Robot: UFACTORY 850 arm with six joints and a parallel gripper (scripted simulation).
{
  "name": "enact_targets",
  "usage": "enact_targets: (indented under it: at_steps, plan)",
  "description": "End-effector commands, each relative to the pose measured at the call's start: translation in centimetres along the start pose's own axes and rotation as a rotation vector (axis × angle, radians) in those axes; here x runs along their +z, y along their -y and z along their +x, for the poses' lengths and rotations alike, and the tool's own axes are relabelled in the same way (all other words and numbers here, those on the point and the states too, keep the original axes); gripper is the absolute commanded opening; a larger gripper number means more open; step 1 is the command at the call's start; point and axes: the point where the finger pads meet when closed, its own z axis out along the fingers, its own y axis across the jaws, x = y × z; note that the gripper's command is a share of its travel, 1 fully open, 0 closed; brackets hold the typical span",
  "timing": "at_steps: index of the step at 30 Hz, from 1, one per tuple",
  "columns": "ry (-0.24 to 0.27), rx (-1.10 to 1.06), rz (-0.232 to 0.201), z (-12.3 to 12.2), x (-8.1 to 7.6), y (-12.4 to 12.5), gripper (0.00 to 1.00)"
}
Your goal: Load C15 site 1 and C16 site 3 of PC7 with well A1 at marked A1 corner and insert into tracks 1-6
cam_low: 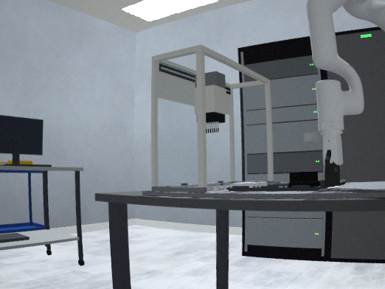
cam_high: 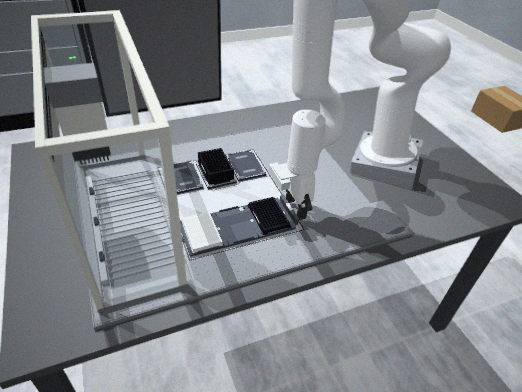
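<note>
a white six-joint arm [cam_high: 320, 75] is seen bent down over a dark grey table [cam_high: 450, 210], with its black-fingered gripper [cam_high: 298, 202] lowered close to the table surface at the near right end of the flat grey plate carrier pc7 [cam_high: 235, 227]. the fingers [cam_high: 305, 204] are held widely apart and nothing is gripped between them; in the exterior view the gripper [cam_low: 332, 166] is shown pointing straight down just above the carrier's end. the carrier is lying loose on the pale apron [cam_high: 235, 197] in front of the rails, not yet in the tracks. a black well plate [cam_high: 269, 215] with fine wells is seated on the carrier site nearest the gripper, a white plate [cam_high: 201, 233] is lying on the site at the opposite end, nearest the instrument, and the middle site is seen as bare grey. which of these is c15 and which c16 cannot be told from the pictures. beside the apron, a row of three flat grey nests is seen: the tall black deep-well block c51 [cam_high: 216, 165] is standing in the middle nest, and the nests to either side [cam_high: 248, 164] [cam_high: 188, 176] are showing their grey floors. the cream-framed instrument [cam_high: 167, 131] is standing at the left of the table, with its ribbed loading rails [cam_high: 130, 215] under the frame. a brown cardboard box [cam_high: 500, 107] is lying on the floor beyond the table.
</note>
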Motion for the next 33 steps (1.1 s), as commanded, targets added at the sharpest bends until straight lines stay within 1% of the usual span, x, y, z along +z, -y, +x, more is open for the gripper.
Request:
enact_targets:
  at_steps: [1,33]
  plan:
    - [0.000,0.000,0.000,0.5,-0.1,0.0,0.82]
    - [0.000,0.000,0.000,3.3,-0.1,0.0,0.82]
